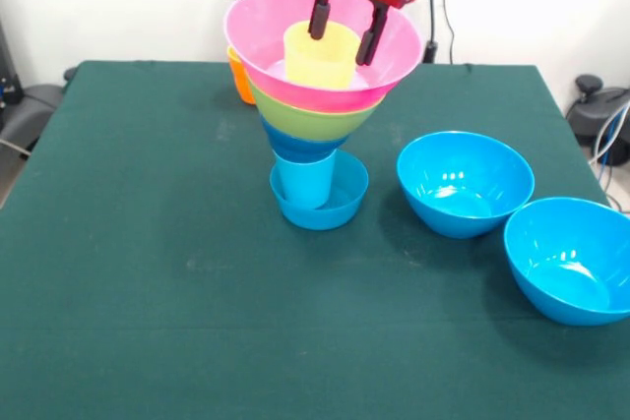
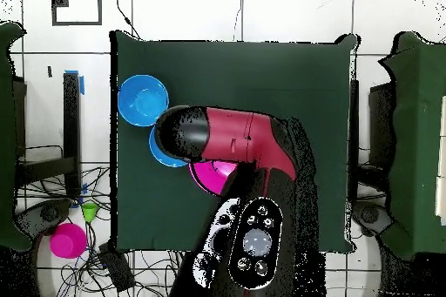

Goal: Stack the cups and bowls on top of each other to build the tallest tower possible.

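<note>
The tower stands mid-table in the front view: a small blue bowl (image 1: 340,206) at the base, a light blue cup (image 1: 303,182) in it, then a blue bowl (image 1: 300,148), a lime green bowl (image 1: 313,121) and the big pink bowl (image 1: 258,22) on top. A yellow cup (image 1: 330,64) sits inside the pink bowl. My gripper (image 1: 342,46) is open, its fingers (image 1: 321,15) hanging at the cup's rim, one on each side. An orange cup (image 1: 239,78) stands behind the tower. In the overhead view the arm hides the gripper and most of the pink bowl (image 2: 212,177).
Two large blue bowls (image 1: 465,182) (image 1: 571,258) stand loose to the right of the tower on the green table (image 1: 148,263). Overhead, one blue bowl (image 2: 142,99) is plain and another (image 2: 161,154) is partly under the arm. A pink thing (image 2: 67,239) lies off the table.
</note>
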Available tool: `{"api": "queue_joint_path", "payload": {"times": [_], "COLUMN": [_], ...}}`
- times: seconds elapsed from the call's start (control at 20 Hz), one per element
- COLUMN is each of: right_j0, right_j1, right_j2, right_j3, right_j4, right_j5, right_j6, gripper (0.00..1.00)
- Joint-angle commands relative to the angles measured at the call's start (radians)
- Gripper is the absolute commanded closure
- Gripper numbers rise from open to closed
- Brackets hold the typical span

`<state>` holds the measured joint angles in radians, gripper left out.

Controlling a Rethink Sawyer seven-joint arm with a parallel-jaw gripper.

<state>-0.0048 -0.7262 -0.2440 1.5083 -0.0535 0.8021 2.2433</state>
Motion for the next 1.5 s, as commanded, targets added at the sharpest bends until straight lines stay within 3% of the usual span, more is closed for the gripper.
{"api": "queue_joint_path", "payload": {"times": [0.05, 0.35, 0.65, 1.15, 1.5], "right_j0": [0.004, 0.015, 0.031, 0.123, 0.175], "right_j1": [-0.004, -0.019, -0.009, -0.01, 0.006], "right_j2": [0.074, 0.065, 0.063, 0.026, -0.015], "right_j3": [-0.014, -0.063, -0.07, -0.081, -0.051], "right_j4": [0.032, 0.028, 0.036, 0.092, 0.137], "right_j5": [0.145, 0.225, 0.219, 0.282, 0.251], "right_j6": [0.069, 0.071, 0.11, 0.25, 0.299], "gripper": [0.0, 0.0, 0.0, 0.0, 0.0]}}
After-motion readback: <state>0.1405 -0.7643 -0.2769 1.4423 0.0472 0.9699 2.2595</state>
